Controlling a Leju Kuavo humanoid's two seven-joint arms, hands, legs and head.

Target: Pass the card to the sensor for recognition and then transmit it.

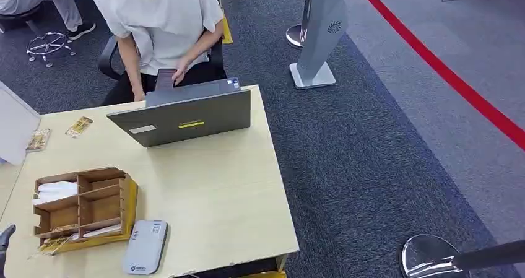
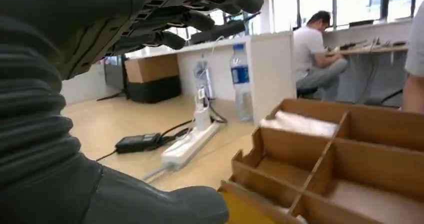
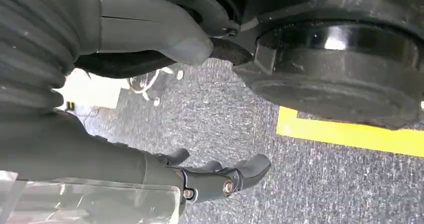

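A wooden divided box (image 1: 127, 197) stands on the table's near left, with white cards (image 1: 56, 191) in its far-left compartment and more flat cards (image 1: 99, 231) along its near side. The grey flat sensor (image 1: 145, 247) lies just right of the box at the table's front edge. My left hand (image 1: 5, 239) shows as a dark tip at the table's near left corner. In the left wrist view that left hand (image 2: 150, 109) has fingers (image 2: 200, 19) and thumb (image 2: 150, 204) spread apart, holding nothing, close beside the box (image 2: 330, 159). My right hand (image 3: 165, 109) hangs over carpet, holding nothing.
A person (image 1: 161, 24) sits behind an open grey laptop (image 1: 186, 117) at the table's far side. Two small cards (image 1: 79, 127) lie at the far left. A power strip (image 2: 190, 144) and water bottle (image 2: 241, 82) sit on the adjoining desk. A stanchion base (image 1: 427, 256) stands near right.
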